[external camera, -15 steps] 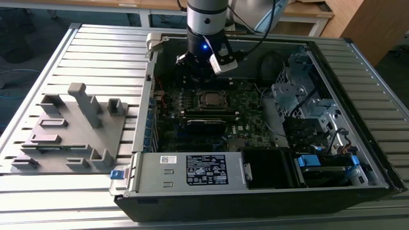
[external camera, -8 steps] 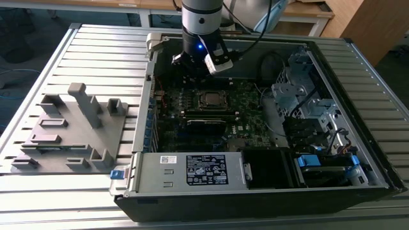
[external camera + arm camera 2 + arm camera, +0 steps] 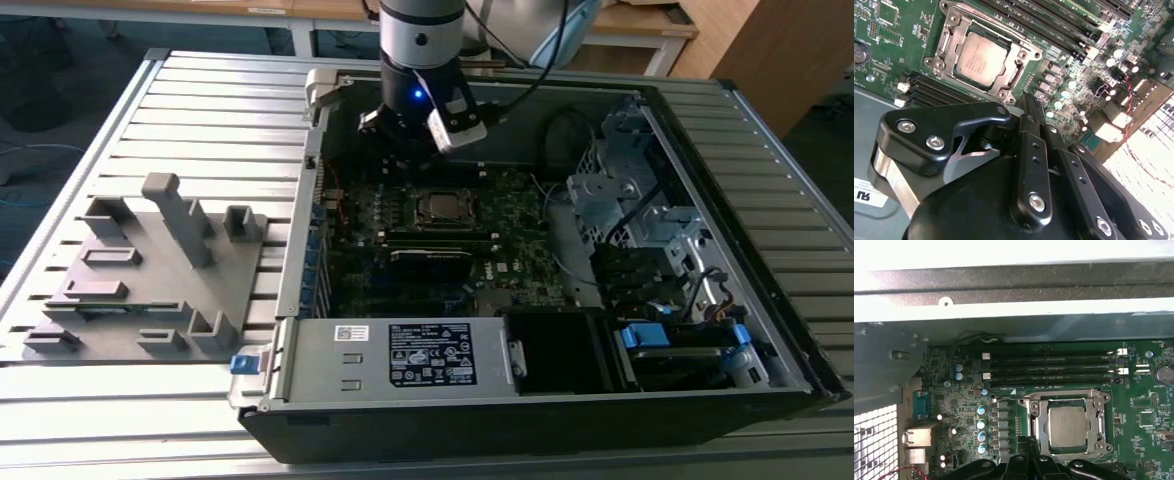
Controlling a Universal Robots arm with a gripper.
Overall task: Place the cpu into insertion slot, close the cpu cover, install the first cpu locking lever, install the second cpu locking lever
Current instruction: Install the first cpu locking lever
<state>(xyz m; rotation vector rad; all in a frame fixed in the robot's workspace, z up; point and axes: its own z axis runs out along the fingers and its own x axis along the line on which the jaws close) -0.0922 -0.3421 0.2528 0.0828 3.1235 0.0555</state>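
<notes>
The cpu [image 3: 981, 57] is a small silvery square lying flat in the insertion slot [image 3: 1036, 426] on the green board; it also shows in the first wrist view [image 3: 1067, 426] and in the exterior view [image 3: 442, 206]. Around it the cpu cover [image 3: 1016, 75] lies flat as a silvery frame, the chip showing through its window. Thin metal levers run along the socket's sides; I cannot tell whether they are latched. My gripper [image 3: 1030, 100] hangs above the board just beside the socket, shut with nothing in it, its black fingertips [image 3: 1026, 442] together. In the exterior view the gripper [image 3: 400, 150] sits behind the socket.
The board lies in an open computer case [image 3: 747, 330] on a slatted metal table [image 3: 200, 120]. Long black memory slots [image 3: 1054, 367] run beside the socket. A grey power supply [image 3: 400, 355], drive cages [image 3: 627, 190] and cables crowd the case. A grey fixture block [image 3: 147, 270] stands at the exterior view's left.
</notes>
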